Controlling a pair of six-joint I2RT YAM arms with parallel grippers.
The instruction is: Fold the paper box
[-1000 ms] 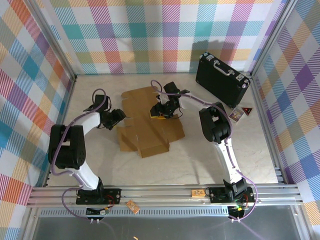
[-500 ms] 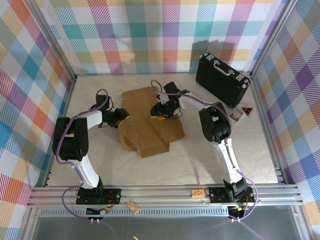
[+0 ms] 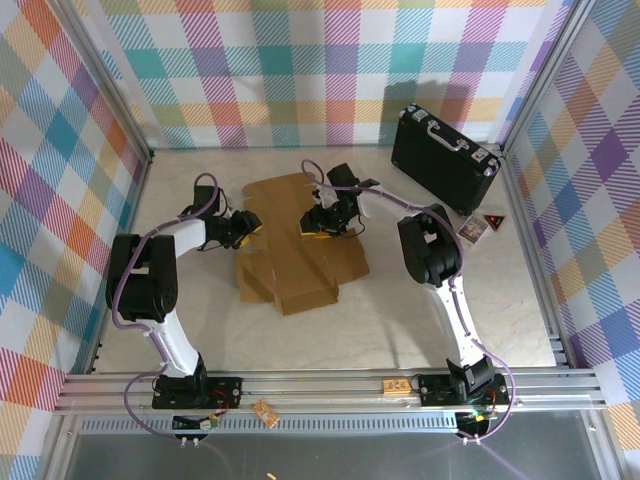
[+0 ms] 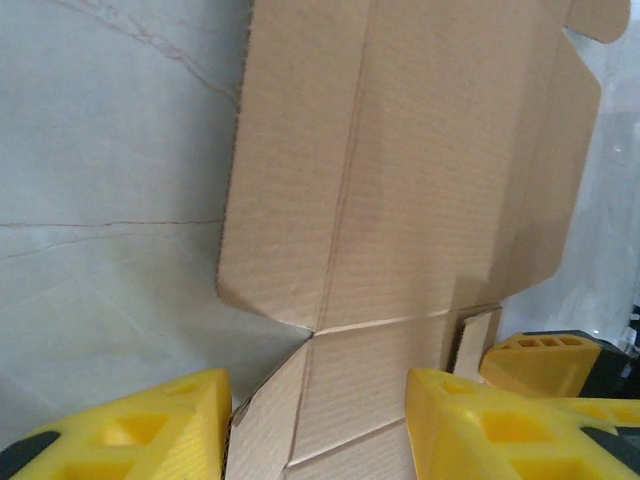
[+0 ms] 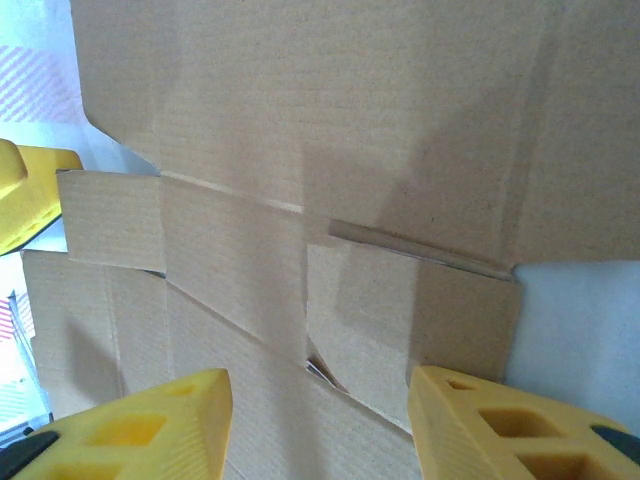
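Two hands, nothing folded yet.
The box lies near-flat mid-bench, all walls and flaps left to raise; left hand spread astride its left edge, right hand spread, empty, over its far half.

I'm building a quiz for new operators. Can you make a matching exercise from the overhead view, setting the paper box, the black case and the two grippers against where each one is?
1. paper box
2. black case
3. left gripper
4. right gripper

A. at the box's left edge
B. far right corner
C. spread out unfolded in the middle
D. above the box, near its middle

Pairs: 1-C, 2-B, 3-A, 4-D
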